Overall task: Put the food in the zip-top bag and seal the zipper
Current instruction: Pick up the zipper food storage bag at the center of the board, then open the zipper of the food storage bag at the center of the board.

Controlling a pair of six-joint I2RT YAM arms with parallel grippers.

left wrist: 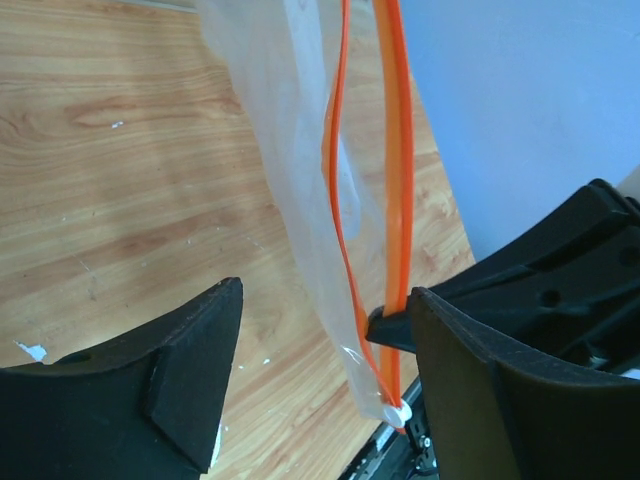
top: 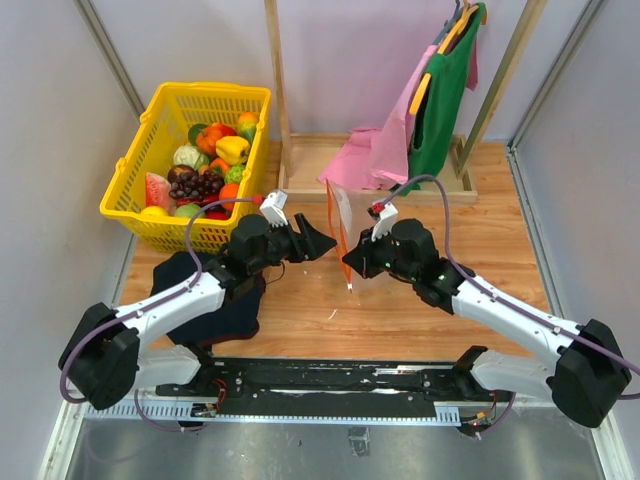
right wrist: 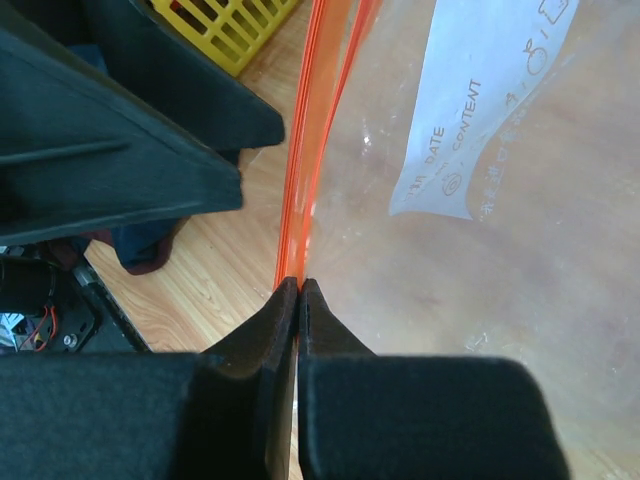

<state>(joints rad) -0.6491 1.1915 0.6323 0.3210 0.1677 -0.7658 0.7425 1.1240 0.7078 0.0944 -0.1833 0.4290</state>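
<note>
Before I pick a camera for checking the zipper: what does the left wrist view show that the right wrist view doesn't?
Only left wrist: the white slider tab at the zipper's end. Only right wrist: the print on the white label and the yellow basket. Both: the clear zip-top bag, the right gripper shut on the zipper, the wooden table.

Over to the right wrist view: a white panel (right wrist: 480, 110) is printed on the clear bag (right wrist: 500, 320), and two words read on it, running slantwise up the panel. They are "DATE" and, just beside it, "CONTENT". Small round marks sit at the low end of those lines and more near the panel's top, all too faint to read.
</note>
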